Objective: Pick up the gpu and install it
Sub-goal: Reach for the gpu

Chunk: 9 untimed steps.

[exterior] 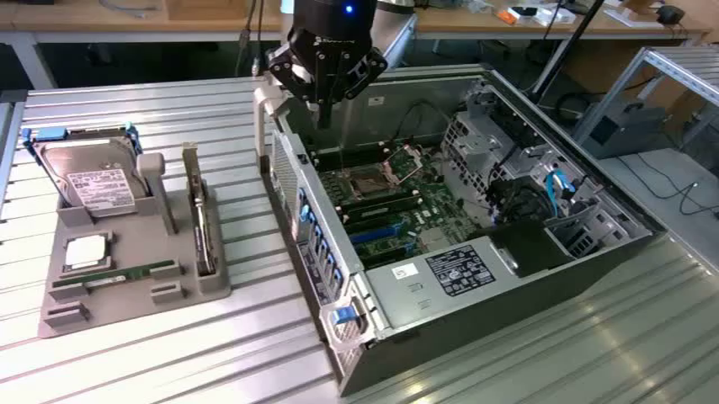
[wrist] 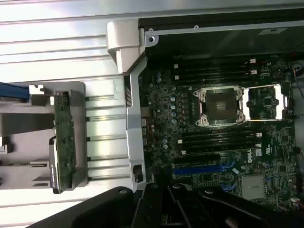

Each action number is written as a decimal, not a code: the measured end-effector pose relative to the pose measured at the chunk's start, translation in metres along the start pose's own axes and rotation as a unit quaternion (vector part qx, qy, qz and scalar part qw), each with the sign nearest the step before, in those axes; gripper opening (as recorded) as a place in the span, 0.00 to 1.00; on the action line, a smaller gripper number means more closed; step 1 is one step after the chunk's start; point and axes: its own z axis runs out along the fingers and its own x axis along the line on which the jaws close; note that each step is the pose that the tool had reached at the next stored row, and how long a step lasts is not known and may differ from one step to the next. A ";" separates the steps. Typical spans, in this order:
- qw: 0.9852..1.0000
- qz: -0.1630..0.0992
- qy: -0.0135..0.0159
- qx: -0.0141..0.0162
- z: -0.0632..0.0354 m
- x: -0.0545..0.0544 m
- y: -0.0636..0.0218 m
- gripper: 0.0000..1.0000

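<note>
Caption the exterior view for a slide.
Gripper over the open computer case; gpu stands on edge in the grey holder.

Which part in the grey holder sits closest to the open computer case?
The gpu: the thin dark card standing on edge, on the exterior view's right of the holder; the hard drive and green memory stick sit farther away.

The ribbed silver bench (exterior: 146, 370) spreads wide under even light. Wooden desks (exterior: 67, 23) with clutter line its far side, and a grey metal frame (exterior: 674, 61) stands at the exterior view's right.
</note>
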 end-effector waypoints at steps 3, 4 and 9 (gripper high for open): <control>1.000 0.000 0.000 0.000 -0.0002 0.008 -0.0006 0.10; 1.000 0.000 0.000 0.000 -0.0003 0.009 -0.0006 0.10; 1.000 0.000 0.000 0.000 -0.0004 0.012 -0.0009 0.10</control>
